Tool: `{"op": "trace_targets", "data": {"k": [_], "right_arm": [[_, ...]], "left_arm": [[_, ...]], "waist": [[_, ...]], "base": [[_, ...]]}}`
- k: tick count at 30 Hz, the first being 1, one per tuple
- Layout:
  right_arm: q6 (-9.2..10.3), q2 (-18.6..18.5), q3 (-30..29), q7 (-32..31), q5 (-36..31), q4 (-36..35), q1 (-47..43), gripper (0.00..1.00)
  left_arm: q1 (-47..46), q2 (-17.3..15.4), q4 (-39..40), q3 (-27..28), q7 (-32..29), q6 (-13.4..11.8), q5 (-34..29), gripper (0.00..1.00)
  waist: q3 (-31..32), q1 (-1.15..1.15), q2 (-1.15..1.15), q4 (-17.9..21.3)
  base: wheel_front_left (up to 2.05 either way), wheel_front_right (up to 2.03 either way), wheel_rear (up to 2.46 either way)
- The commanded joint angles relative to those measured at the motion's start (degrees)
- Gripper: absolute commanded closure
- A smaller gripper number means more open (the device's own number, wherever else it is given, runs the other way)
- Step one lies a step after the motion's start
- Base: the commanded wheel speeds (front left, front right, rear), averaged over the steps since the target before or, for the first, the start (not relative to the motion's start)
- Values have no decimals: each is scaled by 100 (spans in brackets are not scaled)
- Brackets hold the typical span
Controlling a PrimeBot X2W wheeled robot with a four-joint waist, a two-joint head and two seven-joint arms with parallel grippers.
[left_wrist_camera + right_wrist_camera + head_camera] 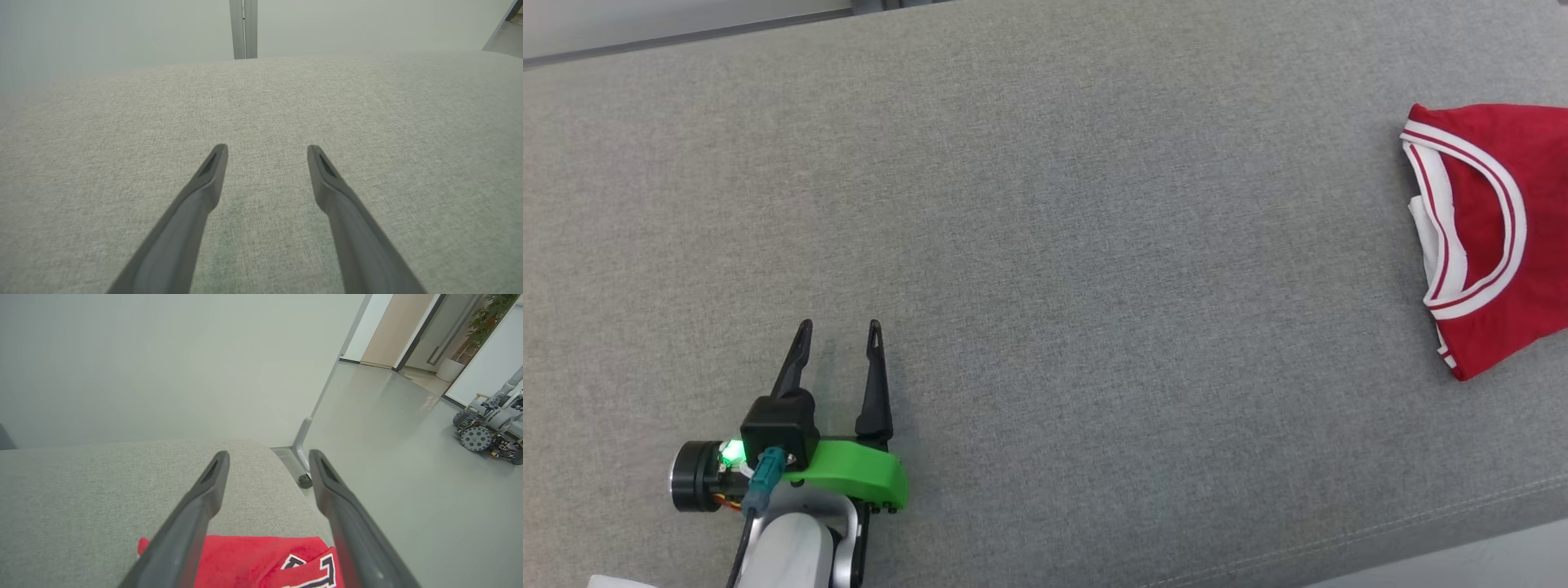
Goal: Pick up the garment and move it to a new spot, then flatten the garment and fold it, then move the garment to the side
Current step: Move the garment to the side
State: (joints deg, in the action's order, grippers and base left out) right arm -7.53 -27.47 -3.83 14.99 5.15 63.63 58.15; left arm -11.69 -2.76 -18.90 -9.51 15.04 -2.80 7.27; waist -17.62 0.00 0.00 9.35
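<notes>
The garment point(1503, 245), a red T-shirt with red-and-white striped collar trim, lies folded at the far right of the grey fabric surface point(1045, 245), partly cut off by the picture's edge. In the right wrist view the garment point(261, 559) lies below my right gripper point(269, 457), which is open with nothing between its fingers; a white letter print shows on the red cloth. My left gripper point(840, 328) rests open and empty over the bare surface at the lower left, far from the garment. In the left wrist view my left gripper point(267, 148) points across the plain fabric.
The surface's rounded end point(282, 465) drops to a grey floor point(388, 457). A grey partition foot point(302, 445) stands by that end. Another wheeled robot point(490, 420) is parked far off on the floor. A pale wall point(122, 32) runs behind the surface.
</notes>
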Motion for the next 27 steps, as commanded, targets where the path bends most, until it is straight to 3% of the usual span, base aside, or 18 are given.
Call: {"op": "trace_targets", "data": {"k": [1,6,12,19,27], "right_arm": [[10,172,-95,19,-196,-306,-314,0],[10,959,-478,22,-496,-1744,-1005,0],[10,1609,-449,23,-475,-2810,-1897,0],[10,1949,-111,21,-282,-3273,-2761,0],[10,2218,-140,21,-174,-3339,-3616,0]], "left_arm": [[-8,-29,37,46,14,-45,19,0],[142,-29,112,243,14,-145,140,0],[250,-28,151,313,14,-164,201,0],[355,-26,118,305,14,-155,252,0],[611,-27,81,373,14,-210,338,0]], "waist": [[20,0,0,-47],[167,0,0,-136],[388,0,0,-355],[676,0,0,-656],[1131,0,0,-986]], "base": [[0,0,0],[0,0,0],[0,0,0],[0,0,0],[0,0,0]]}}
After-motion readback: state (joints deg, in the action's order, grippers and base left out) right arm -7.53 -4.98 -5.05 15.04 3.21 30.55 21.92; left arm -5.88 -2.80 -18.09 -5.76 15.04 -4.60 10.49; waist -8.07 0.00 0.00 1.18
